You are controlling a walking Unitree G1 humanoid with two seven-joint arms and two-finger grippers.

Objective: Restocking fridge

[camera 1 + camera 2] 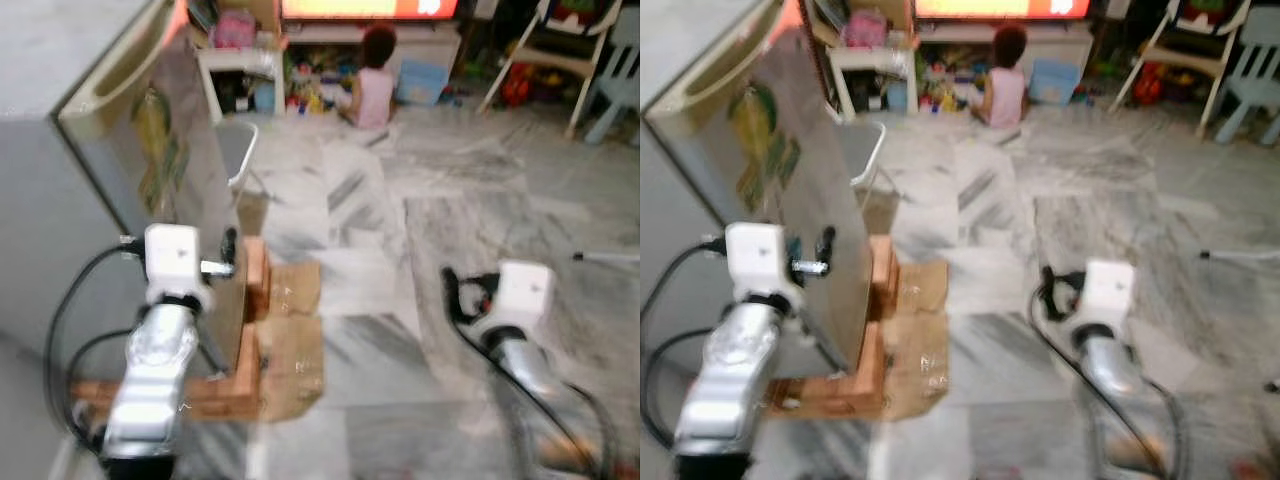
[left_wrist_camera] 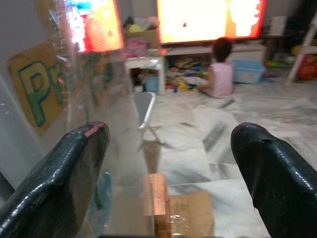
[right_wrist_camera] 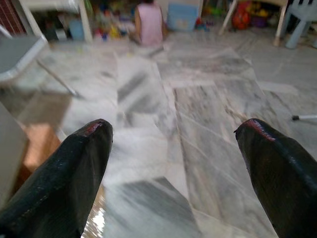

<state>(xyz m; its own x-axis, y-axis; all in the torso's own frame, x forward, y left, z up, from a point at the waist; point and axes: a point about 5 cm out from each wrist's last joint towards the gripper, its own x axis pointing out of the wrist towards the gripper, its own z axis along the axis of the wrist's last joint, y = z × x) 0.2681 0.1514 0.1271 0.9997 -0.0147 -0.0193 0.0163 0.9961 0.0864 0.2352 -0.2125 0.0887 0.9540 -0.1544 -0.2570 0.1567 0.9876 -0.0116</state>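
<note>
The grey fridge (image 1: 150, 150) stands at my left, its steel side carrying coloured stickers (image 2: 34, 84). It rests on reddish wooden blocks (image 1: 255, 280) with flattened cardboard (image 1: 295, 340) beside them. My left gripper (image 2: 168, 144) is open and held close to the fridge's side, one finger (image 2: 64, 168) in front of the steel face; nothing lies between the fingers. My right gripper (image 3: 173, 139) is open too, hovering over the bare marble floor (image 3: 208, 109) well to the right of the fridge and holding nothing. Both views from my head are blurred.
A person (image 1: 372, 85) sits on the floor at the far end, facing a lit screen (image 1: 370, 8), with toys around. A grey folding chair (image 1: 235, 150) stands just behind the fridge. Plastic chairs (image 1: 560, 50) stand at the back right. Marble floor lies open ahead.
</note>
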